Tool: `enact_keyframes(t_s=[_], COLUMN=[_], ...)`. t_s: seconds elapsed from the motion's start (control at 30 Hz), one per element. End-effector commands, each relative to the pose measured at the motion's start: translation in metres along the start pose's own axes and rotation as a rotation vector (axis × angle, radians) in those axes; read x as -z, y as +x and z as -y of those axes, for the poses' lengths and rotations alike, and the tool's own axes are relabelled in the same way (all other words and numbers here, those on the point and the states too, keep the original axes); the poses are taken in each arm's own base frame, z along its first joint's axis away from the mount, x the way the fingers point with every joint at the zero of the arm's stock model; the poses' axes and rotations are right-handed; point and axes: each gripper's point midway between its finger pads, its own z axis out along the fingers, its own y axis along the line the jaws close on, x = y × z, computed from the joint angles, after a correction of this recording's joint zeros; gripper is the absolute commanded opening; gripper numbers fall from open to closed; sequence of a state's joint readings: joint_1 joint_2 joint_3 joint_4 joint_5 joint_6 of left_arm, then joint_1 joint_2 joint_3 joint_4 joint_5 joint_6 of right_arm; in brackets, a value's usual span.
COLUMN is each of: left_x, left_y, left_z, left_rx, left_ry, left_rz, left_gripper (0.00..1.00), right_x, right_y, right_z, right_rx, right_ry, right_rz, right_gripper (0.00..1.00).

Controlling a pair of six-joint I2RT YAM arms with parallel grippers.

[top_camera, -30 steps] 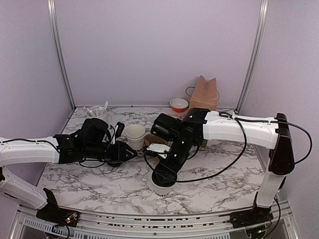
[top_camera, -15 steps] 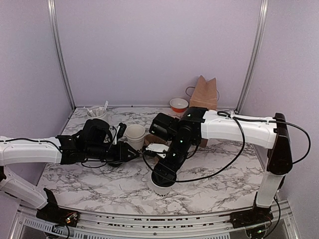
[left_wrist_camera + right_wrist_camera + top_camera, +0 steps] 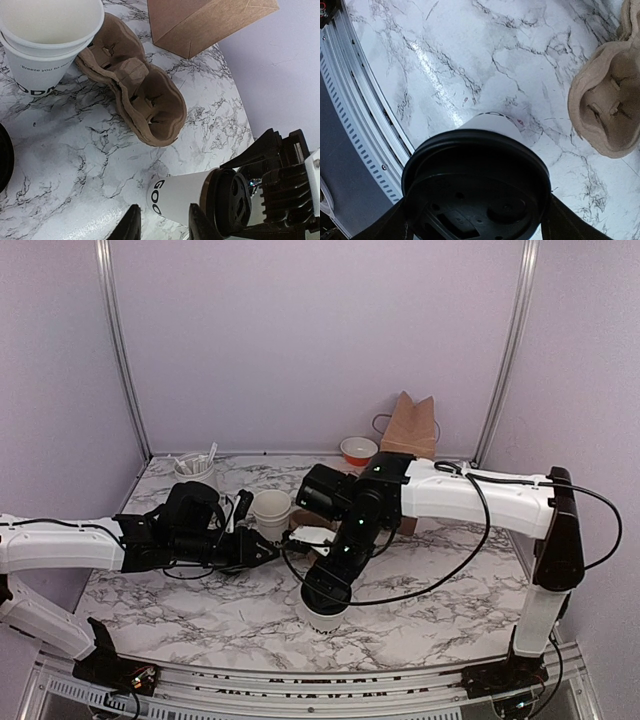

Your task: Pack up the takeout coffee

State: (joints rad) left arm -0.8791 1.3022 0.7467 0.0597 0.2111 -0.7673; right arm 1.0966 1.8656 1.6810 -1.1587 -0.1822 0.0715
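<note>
Marble table point(image 3: 200, 610), seen from above, with both arms reaching inward over it. The right arm point(image 3: 470, 495) bends down toward the near centre. The left arm point(image 3: 60, 545) lies low across the left side. A brown paper bag point(image 3: 410, 430) stands at the far edge. A moulded cardboard cup carrier point(image 3: 145, 95) lies near the middle with no cup seated in it, its end just beside the bag.

The right gripper point(image 3: 328, 592) comes from above and pinches the takeout coffee point(image 3: 180, 197) by its black lid point(image 3: 475, 185), one finger on either side of the rim. The cup is at the near centre of the table, apart from the carrier. Whether its base touches the marble cannot be told.

The left gripper point(image 3: 162, 225) is spread, holds nothing, and points toward the coffee.

A lidless white cup point(image 3: 270, 510) stands beside the carrier. A white utensil holder point(image 3: 195, 468) is at far left and a red bowl point(image 3: 358, 450) is near the bag.
</note>
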Motion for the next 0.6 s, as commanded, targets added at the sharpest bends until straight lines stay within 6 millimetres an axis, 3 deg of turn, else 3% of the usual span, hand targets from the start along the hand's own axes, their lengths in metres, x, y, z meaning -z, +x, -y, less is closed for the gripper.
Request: enact_keyframes(t_s=[0.0, 0.33, 0.57], left_x=[0.002, 0.002, 0.002], left_y=[0.000, 0.001, 0.003], left_z=[0.007, 0.010, 0.009], left_rx=[-0.006, -0.007, -0.008], left_ry=[0.031, 0.036, 0.034], left_rz=[0.006, 0.005, 0.003], left_gripper=[0.34, 0.34, 0.34], right_x=[-0.001, -0.006, 0.008], right_y=[-0.006, -0.002, -0.009], right_z=[-0.008, -0.004, 0.000], right_rx=[0.012, 0.004, -0.008], right_ry=[-0.007, 0.019, 0.058], right_rz=[0.002, -0.019, 0.014], right_gripper=[0.81, 0.81, 0.81])
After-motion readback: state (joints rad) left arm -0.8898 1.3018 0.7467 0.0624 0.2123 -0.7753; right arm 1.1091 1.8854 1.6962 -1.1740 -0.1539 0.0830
